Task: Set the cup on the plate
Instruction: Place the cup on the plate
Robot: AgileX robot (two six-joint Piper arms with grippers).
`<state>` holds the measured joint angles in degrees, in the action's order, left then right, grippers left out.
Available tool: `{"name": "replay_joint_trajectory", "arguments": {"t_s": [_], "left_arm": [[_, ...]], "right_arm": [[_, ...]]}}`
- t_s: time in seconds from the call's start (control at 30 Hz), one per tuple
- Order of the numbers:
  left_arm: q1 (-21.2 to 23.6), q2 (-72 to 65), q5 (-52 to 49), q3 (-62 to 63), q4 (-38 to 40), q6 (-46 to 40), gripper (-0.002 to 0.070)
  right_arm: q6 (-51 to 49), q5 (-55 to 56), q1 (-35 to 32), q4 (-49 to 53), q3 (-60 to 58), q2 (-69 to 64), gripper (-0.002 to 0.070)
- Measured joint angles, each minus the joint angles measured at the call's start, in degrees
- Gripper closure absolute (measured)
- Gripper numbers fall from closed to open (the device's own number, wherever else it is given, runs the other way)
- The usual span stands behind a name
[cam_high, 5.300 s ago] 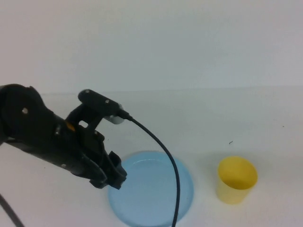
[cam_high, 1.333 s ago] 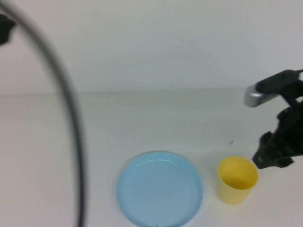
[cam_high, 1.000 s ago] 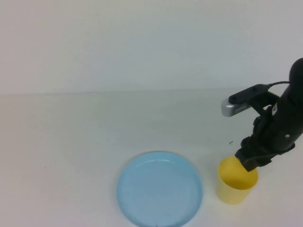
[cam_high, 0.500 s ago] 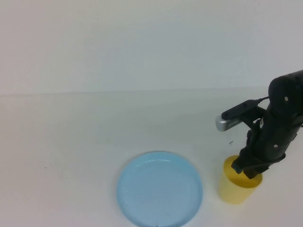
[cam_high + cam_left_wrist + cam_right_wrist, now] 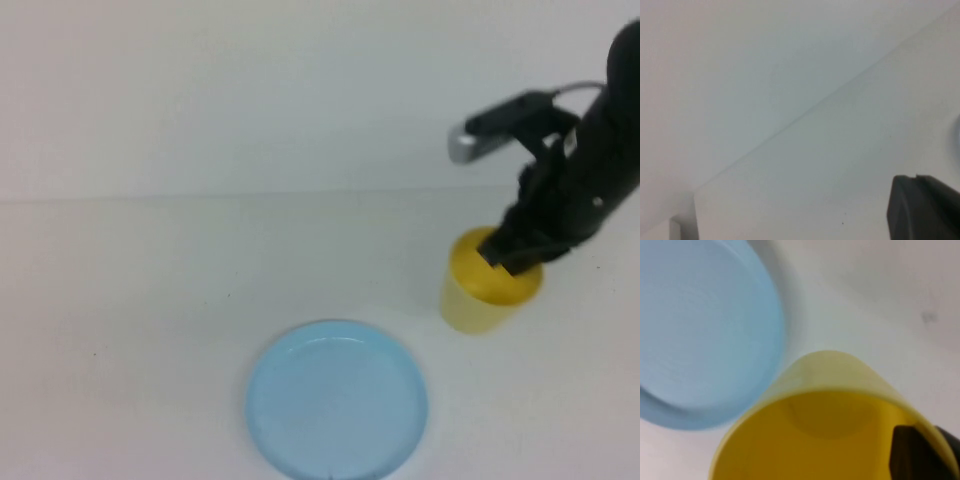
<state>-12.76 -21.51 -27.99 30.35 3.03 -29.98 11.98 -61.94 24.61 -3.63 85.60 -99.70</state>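
Right claw (image 5: 512,262) grips the cup (image 5: 478,296) by its rim, airborne.

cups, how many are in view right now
1: the yellow cup, gripped at its rim by the right gripper, right of and beyond the blue plate. None seems hidden.

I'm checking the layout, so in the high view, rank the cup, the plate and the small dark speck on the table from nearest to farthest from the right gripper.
1. cup, gripped at its rim by the right gripper, right side.
2. plate, near edge, left of the cup.
3. dark speck, far left.
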Motion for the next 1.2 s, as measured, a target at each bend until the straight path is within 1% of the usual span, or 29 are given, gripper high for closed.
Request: {"name": "replay_joint_trajectory", "arguments": {"t_s": [0.13, 0.2, 0.27, 0.43, 0.67, 1.2], "left_arm": [[0.0, 1.9, 8.3, -5.7, -7.6, 11.7, 0.0675], [0.0, 2.8, 9.6, -6.4, -10.7, 15.8, 0.0675], [0.0, 3.5, 10.5, -6.6, -13.0, 17.6, 0.0675], [0.0, 4.4, 11.8, -8.0, -13.7, 17.9, 0.0675], [0.0, 4.8, 14.5, -9.3, -14.6, 18.0, 0.0675], [0.0, 4.9, 14.8, -9.4, -14.6, 18.3, 0.0675]], "right_arm": [[0.8, -0.4, 5.0, -4.5, 6.1, -0.1, 0.0646], [0.6, -0.6, 7.8, -5.2, 7.9, -1.5, 0.0646], [0.3, -0.3, 10.6, -5.3, 9.2, -4.2, 0.0646], [-0.2, 1.1, 14.3, -5.7, 11.9, -12.3, 0.0646], [-1.5, -0.7, 15.0, -5.4, 16.9, -21.3, 0.0646], [-2.8, -2.1, 15.2, -3.4, 18.0, -25.3, 0.0643]]}}
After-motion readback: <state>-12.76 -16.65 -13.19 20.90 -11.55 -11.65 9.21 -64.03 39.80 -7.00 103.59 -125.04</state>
